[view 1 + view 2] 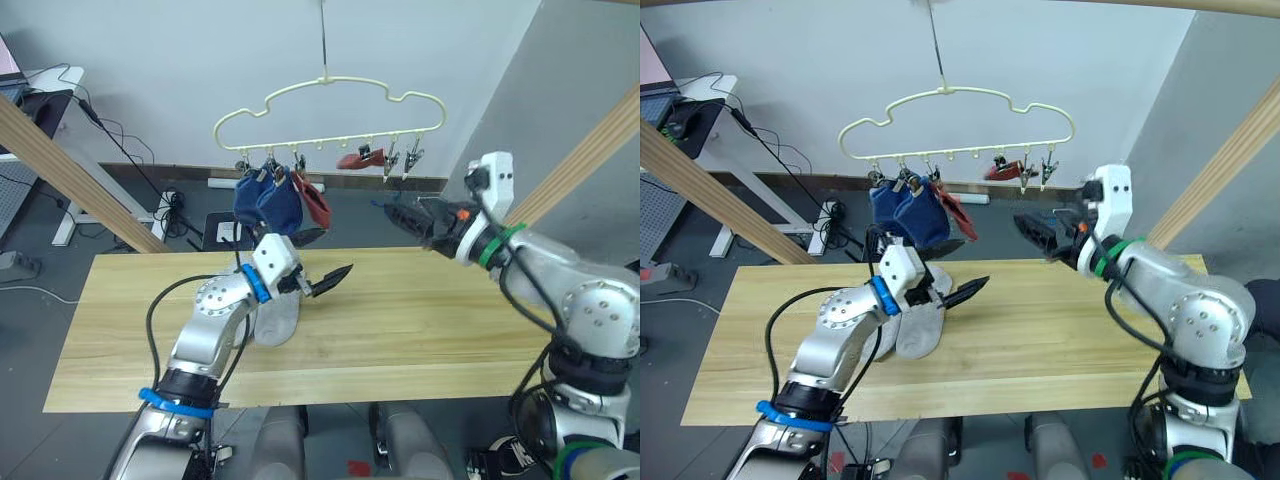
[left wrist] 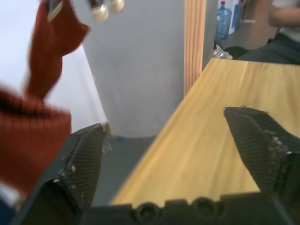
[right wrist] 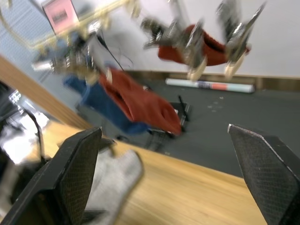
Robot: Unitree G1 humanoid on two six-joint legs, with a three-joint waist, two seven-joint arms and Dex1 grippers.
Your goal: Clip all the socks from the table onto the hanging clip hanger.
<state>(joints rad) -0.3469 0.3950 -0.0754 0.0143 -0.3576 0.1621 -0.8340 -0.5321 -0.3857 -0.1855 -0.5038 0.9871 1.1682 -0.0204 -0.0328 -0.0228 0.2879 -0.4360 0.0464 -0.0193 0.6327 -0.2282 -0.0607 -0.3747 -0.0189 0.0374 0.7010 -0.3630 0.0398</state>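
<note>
The pale-yellow clip hanger (image 1: 330,105) hangs above the table's far edge. Two blue socks (image 1: 267,200) and a rust red sock (image 1: 316,200) hang from its left clips. Another rust red sock (image 1: 360,158) is clipped further right. Light grey sock fabric (image 1: 277,320) lies on the table (image 1: 420,320) under my left forearm; I cannot tell whether it is one sock or two. My left gripper (image 1: 335,252) is open and empty, above the table just right of the hanging socks. My right gripper (image 1: 400,218) is open and empty, below the hanger's right clips (image 1: 400,158).
Thick wooden poles of a frame slant past the table at the left (image 1: 70,170) and right (image 1: 585,150). Cables and a desk (image 1: 50,100) stand on the floor at the far left. A person (image 2: 281,28) sits beyond the table's end.
</note>
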